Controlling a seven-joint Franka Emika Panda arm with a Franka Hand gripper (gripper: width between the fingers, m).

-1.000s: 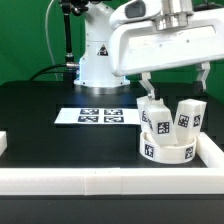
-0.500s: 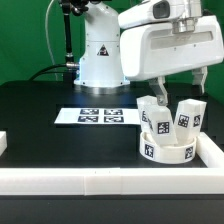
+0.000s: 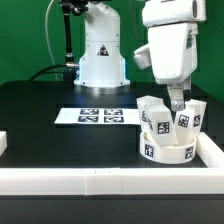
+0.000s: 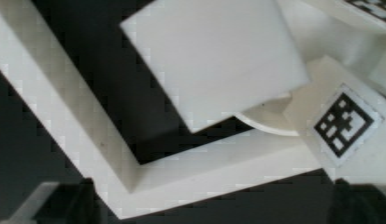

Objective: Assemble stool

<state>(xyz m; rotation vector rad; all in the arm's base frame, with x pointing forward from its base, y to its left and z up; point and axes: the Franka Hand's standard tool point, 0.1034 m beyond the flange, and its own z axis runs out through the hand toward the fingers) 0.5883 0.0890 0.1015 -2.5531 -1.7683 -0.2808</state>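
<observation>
1. Exterior view: the hand [image 3: 178, 99] now points its narrow side at the camera, where half a second ago its broad face spread across the exterior view's right; it has turned about its upright axis and hangs just above the stool parts.
2. Only one dark fingertip shows at the bottom of the hand, close over the legs; the fingers are spread and do not have hold of anything.
3. The stool parts have not shifted since the earlier frames.
4. The seat disc [image 3: 167, 152] is a thick white round piece lying flat on the black tabletop [image 3: 50, 140], in the corner at the exterior view's right, with a black-and-white tag on its side wall.
5. Three blocky white legs [image 3: 186, 117] stand on top of the disc, leaning a little, each with a square tag on a face.
6. The white border rail [image 3: 90, 178] runs along the front edge and turns up beside the disc at the right.
7. The marker board [image 3: 98, 116] lies flat farther back, towards the robot base, well apart from the disc.
8. The wrist view shows a large plain white face of a leg [image 4: 216, 60], a tagged leg [image 4: 346, 115] beside it, and the rail corner [image 4: 154, 165] against the black surface.
</observation>
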